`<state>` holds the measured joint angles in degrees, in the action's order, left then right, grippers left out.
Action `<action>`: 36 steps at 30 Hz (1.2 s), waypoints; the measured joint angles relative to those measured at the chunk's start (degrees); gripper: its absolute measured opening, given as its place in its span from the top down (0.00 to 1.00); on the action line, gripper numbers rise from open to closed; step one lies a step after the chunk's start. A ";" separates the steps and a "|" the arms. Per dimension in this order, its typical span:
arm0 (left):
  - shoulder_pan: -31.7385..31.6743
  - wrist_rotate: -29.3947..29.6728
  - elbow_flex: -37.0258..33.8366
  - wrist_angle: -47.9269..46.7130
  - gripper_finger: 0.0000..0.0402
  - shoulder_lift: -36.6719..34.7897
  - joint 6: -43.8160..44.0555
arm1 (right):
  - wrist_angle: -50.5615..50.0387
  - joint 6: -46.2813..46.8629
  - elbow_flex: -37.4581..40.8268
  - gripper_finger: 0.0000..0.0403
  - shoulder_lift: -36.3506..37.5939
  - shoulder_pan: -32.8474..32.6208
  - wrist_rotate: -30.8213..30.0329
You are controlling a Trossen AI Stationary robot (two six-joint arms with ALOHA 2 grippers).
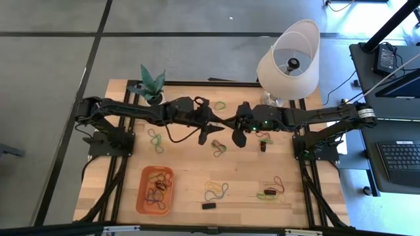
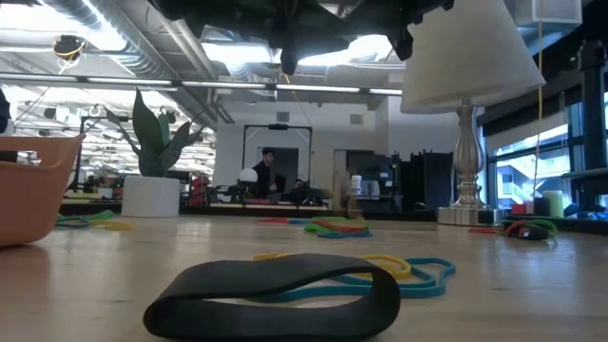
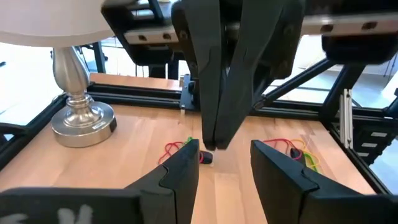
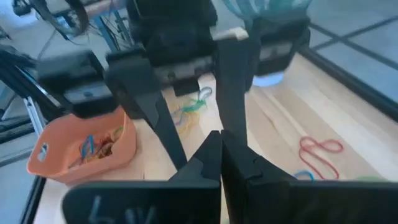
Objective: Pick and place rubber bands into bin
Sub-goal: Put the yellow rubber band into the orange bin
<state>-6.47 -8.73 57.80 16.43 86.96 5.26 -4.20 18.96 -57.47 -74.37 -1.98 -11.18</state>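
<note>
1. No readable text, label, brand, number or sign appears in any view.
2. Pale marks on the dark housing at the bottom of each wrist view are too blurred to read.
3. The keyboard (image 1: pixel 401 161) beside the table shows keys, but none are legible.

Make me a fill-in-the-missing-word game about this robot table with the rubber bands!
1. The shallow orange plastic bin already has rubber bands ____ it.
2. The white lampshade sits on a shiny ____ lamp base.
3. The right gripper has its dark fingers ____.
4. The left gripper has its dark fingers ____.

Missing words: inside; silver; shut; open
</note>
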 joint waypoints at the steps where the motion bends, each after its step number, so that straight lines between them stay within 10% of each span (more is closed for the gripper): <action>1: 0.08 0.00 0.00 0.00 0.65 0.00 0.00 | 0.69 -0.07 0.00 1.00 0.00 0.00 0.04; 21: -1.55 0.53 -0.04 -22.66 0.66 -1.24 -5.61 | -15.80 9.22 0.02 1.00 0.00 -0.02 0.27; 30: 6.36 11.67 -0.04 -34.60 0.66 -1.20 -11.32 | -33.94 15.08 2.13 1.00 0.03 -3.02 0.20; 36: 9.19 14.86 3.20 -38.38 0.68 2.74 -6.19 | -27.42 22.07 12.67 1.00 4.04 -7.98 2.27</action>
<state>2.72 6.13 61.00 -21.95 89.70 -0.93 -31.62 41.03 -44.80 -70.33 -9.95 -8.91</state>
